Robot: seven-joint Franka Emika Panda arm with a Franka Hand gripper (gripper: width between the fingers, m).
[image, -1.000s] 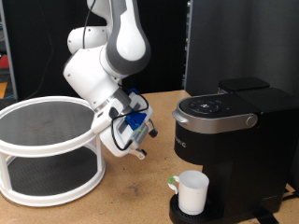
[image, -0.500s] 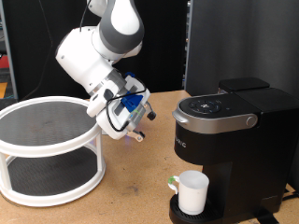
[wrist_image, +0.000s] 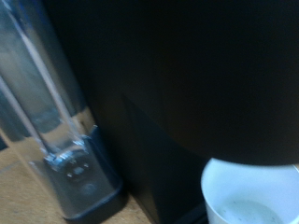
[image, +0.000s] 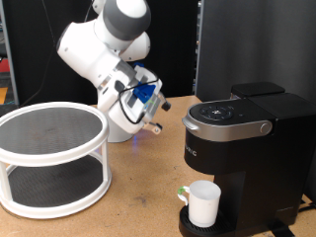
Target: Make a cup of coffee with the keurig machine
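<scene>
Change since earlier: arm had swung up and toward the exterior view's right over the last second; tool (image: 150, 124) had moved away from the white two-tier stand (image: 51, 158) and drawn closer to the coffee machine (image: 247, 148).

Cup: white mug (image: 203, 202) stood upright on the machine's round drip tray, under the spout, handle toward the exterior view's left, green mark near the rim. Wrist view showed the same mug (wrist_image: 252, 194) from above, under the dark overhang of the machine (wrist_image: 187, 84).

Machine: black, lid down, silver-grey handle across the front, button panel on top. Standing on the table (image: 138, 202) at the exterior view's right. Wrist view also showed a clear tank-like part (wrist_image: 51, 121) beside the dark body.

Progress: mug placement looked done. Lid closed; could not tell whether a pod was inside. No liquid visible in the mug, so brewing judged not yet finished, perhaps not started.

Arm pose: white arm folded, elbow high, wrist tilted so the hand pointed down and toward the machine. Tool hung in the air between stand and machine, near the machine's left side in the exterior view, touching nothing.

Tool state: fingers partly hidden by blue fittings and cable; open or closed, cannot tell. Nothing seen between them.
</scene>
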